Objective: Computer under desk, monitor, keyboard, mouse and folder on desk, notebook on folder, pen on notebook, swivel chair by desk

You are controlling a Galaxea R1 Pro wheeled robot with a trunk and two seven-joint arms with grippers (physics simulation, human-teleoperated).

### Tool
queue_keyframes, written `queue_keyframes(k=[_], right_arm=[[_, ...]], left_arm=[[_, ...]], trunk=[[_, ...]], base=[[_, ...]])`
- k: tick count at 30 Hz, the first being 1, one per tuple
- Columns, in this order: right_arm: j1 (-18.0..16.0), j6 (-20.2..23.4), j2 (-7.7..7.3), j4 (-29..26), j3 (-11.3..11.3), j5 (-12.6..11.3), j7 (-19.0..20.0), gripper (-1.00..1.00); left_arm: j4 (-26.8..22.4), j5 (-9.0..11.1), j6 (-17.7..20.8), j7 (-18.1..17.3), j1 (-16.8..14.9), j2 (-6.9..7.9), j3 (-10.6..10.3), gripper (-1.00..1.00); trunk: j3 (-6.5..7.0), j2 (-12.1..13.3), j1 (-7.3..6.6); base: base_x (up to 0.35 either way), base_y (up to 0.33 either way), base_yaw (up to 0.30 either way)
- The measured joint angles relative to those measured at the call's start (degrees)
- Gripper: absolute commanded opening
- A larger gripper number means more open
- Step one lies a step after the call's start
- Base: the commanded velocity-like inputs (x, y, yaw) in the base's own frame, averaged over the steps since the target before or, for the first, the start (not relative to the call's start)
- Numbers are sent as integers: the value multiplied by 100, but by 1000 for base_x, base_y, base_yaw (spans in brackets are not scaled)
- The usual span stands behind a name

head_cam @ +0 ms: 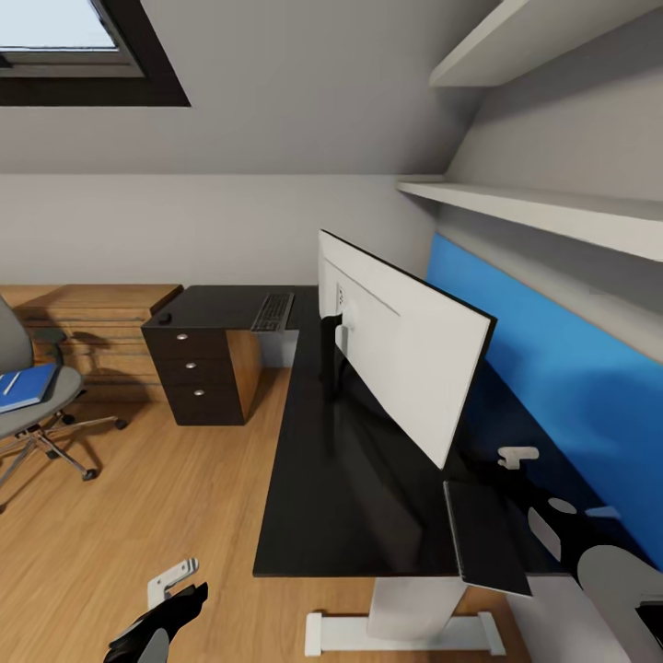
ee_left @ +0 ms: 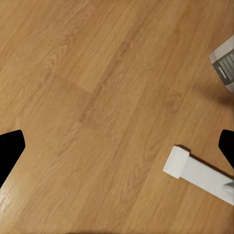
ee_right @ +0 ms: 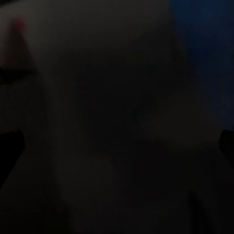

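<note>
Head view: white-backed monitor (head_cam: 405,354) stands on glossy black surface (head_cam: 341,497), at one o'clock from left fingers (head_cam: 175,589), spread wide.

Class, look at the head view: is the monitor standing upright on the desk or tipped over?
Upright. The monitor stands on its black stand on the desk, white back facing the camera.

monitor (head_cam: 405,359) on desk (head_cam: 322,479) — keyboard (head_cam: 273,311) behind it | swivel chair (head_cam: 28,396) far left — folder (head_cam: 26,385) on seat
</note>
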Motion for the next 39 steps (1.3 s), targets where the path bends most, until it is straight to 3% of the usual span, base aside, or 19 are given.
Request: queue_keyframes(k=[13,39], right_arm=[[0,236,15,-2,-5,1,-445,100],[-5,366,30,-56,8,37,-637,100]], left_arm=[[-2,1,1,9,0,-8,-8,100],[-2,-8,7,-17,1,-1,-13,100]], trunk=[[-234,-522,286],[-250,-563,307]], base=[[0,0,0],[0,0,0]])
